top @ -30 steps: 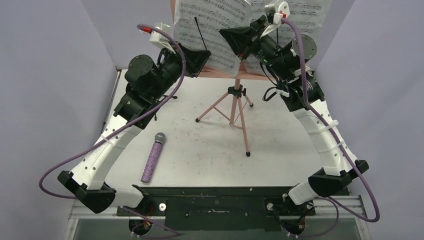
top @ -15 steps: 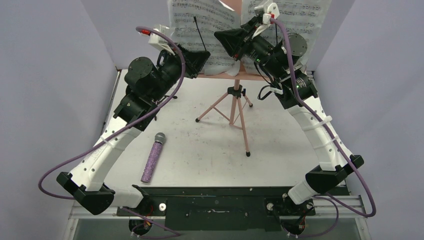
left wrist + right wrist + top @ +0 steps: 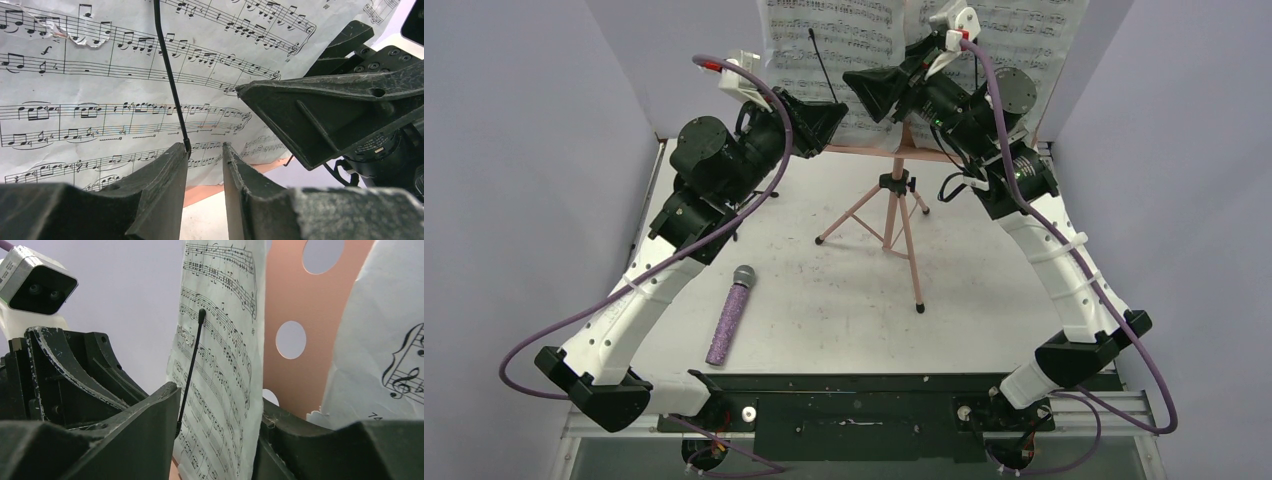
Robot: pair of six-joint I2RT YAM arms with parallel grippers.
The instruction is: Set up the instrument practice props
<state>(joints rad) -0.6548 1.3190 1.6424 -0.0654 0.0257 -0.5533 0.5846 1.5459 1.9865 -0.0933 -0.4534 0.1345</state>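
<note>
The pink perforated music stand (image 3: 894, 205) stands at the table's back middle on its tripod. Two white sheet-music pages lean on it, left (image 3: 824, 35) and right (image 3: 1029, 30). A thin black retaining arm (image 3: 170, 75) lies across the left page. My left gripper (image 3: 827, 113) is open and empty at that page's lower edge (image 3: 100, 75). My right gripper (image 3: 866, 85) is open, and the left page's right edge (image 3: 220, 340) stands between its jaws. The purple glitter microphone (image 3: 729, 315) lies on the table at front left. The black mic stand is mostly hidden under my left arm.
Grey walls close in the table on the left, back and right. The stand's pink desk (image 3: 295, 300) shows bare between the two pages. The right page (image 3: 390, 340) is torn at its lower left corner. My two grippers are close together in front of the stand.
My right gripper has hardly moved from the left page's right edge. That page's bent top corner now lies flat. My left gripper has hardly moved.
</note>
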